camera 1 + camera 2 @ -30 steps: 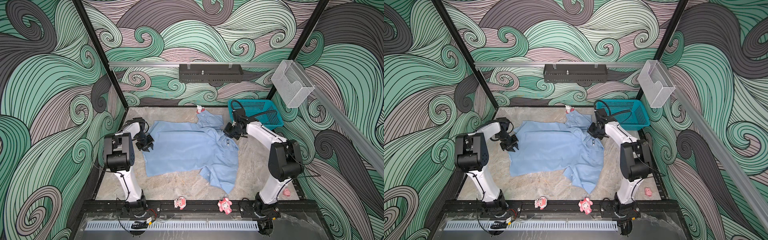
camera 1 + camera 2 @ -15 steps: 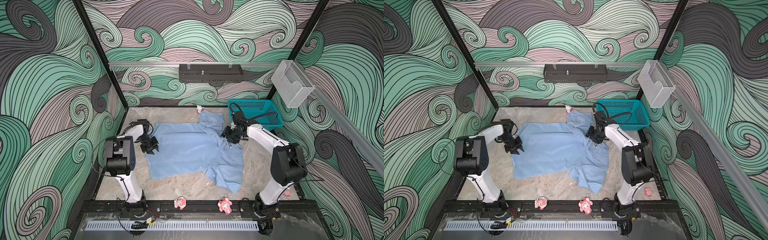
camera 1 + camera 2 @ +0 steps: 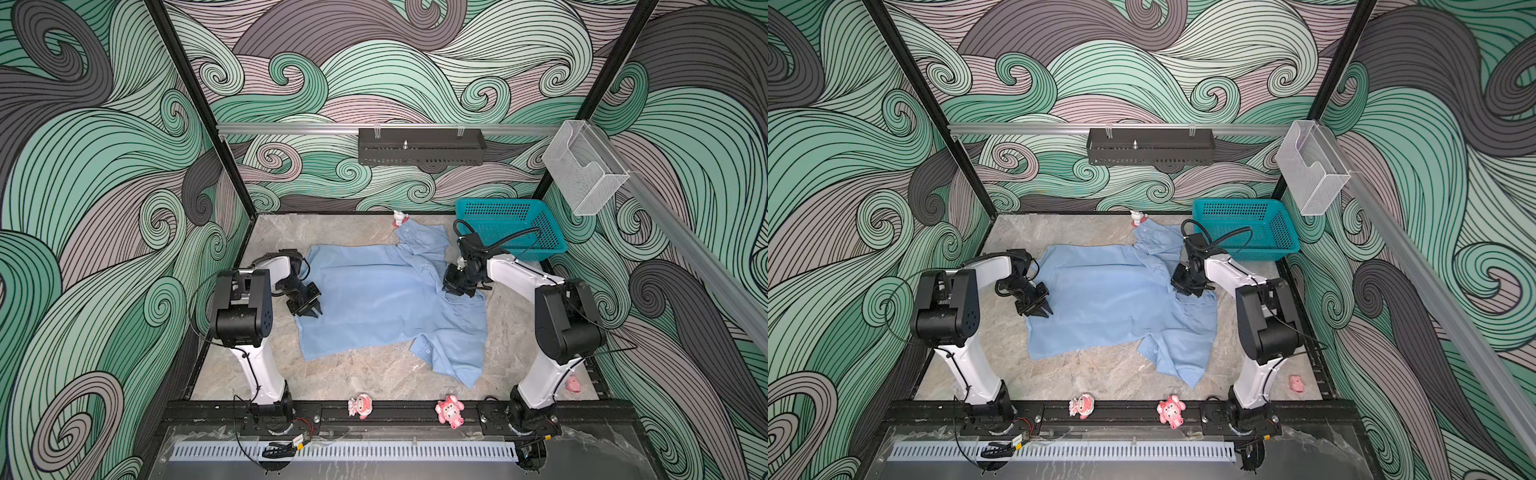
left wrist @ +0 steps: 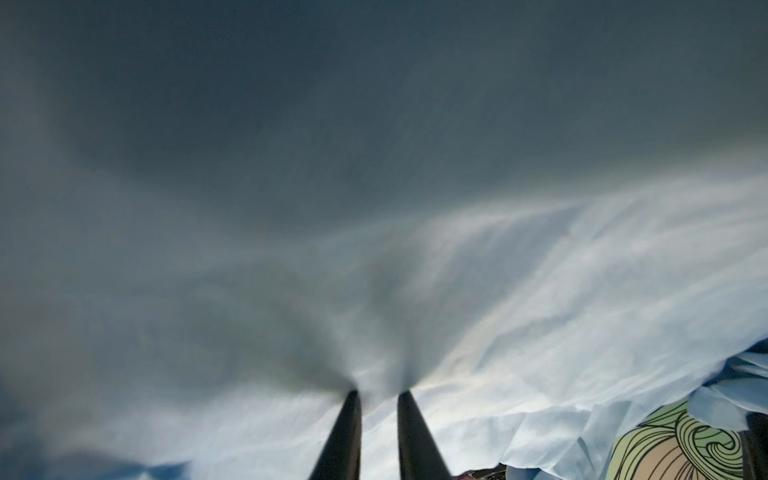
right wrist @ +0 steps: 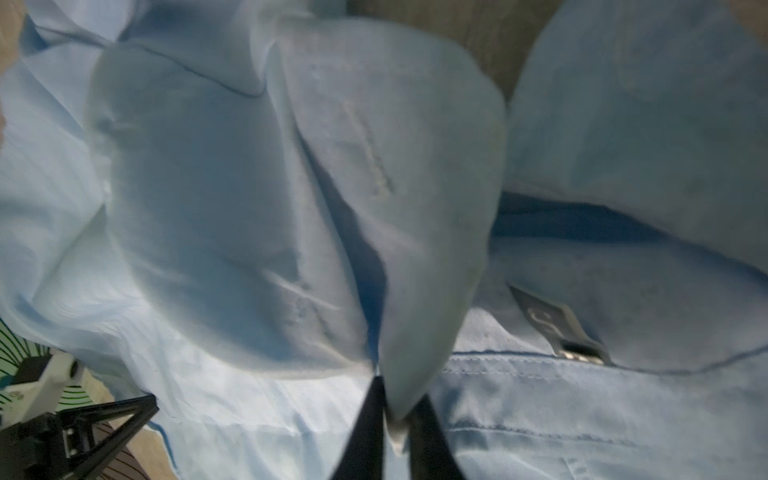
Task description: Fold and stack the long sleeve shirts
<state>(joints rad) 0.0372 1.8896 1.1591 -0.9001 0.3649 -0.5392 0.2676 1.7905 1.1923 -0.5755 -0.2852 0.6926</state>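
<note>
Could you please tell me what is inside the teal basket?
The teal basket shows only its own perforated floor and walls, nothing inside. The right arm's black cable crosses in front, hiding a strip of the interior.

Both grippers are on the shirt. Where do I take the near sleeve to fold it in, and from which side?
Pinch the shirt's near sleeve at its pointed tip, coming from the front right: it lies flat there with bare table on both sides, so a finger should slide under the edge.

Top views overhead, looking down (same scene); wrist views close on shirt [image 5: 208, 208].
</note>
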